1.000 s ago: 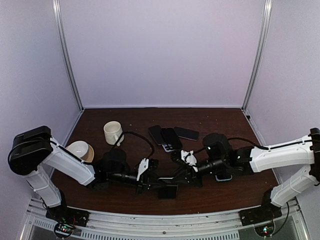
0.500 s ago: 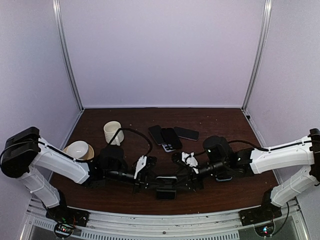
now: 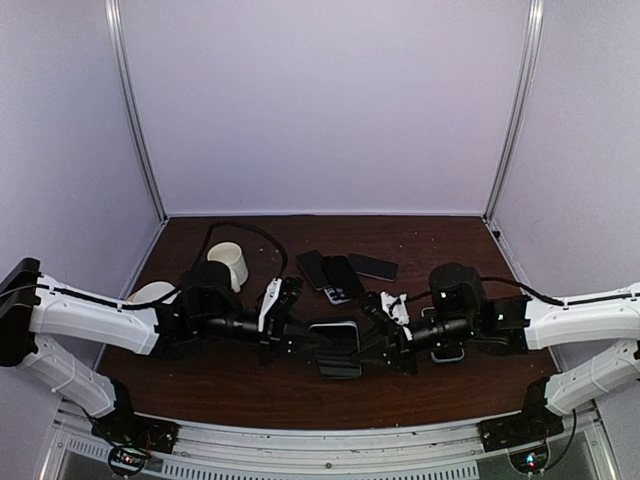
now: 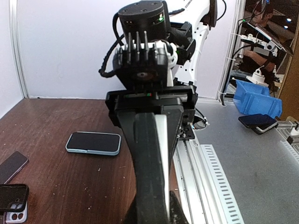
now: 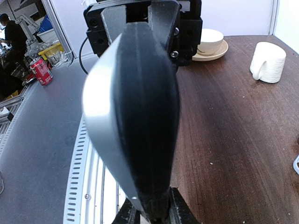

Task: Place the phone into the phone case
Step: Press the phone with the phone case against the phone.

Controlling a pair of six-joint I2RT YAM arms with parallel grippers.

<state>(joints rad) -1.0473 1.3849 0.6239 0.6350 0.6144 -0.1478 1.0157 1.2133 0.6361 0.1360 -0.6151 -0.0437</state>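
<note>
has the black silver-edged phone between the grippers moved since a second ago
Yes. The black silver-edged phone has shifted away from the near edge of the brown table, toward the row of dark phones.

The phone case (image 3: 336, 342) sits between left gripper (image 3: 303, 340) and right gripper (image 3: 377, 346), before three phones (image 3: 342, 278). A mug (image 3: 228, 262) stands left of those.

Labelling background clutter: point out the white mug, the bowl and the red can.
white mug (image 5: 267, 62), right wrist view, its side wall.
bowl (image 5: 211, 39), right wrist view, its outer wall.
red can (image 5: 41, 71), right wrist view, its side.
</note>
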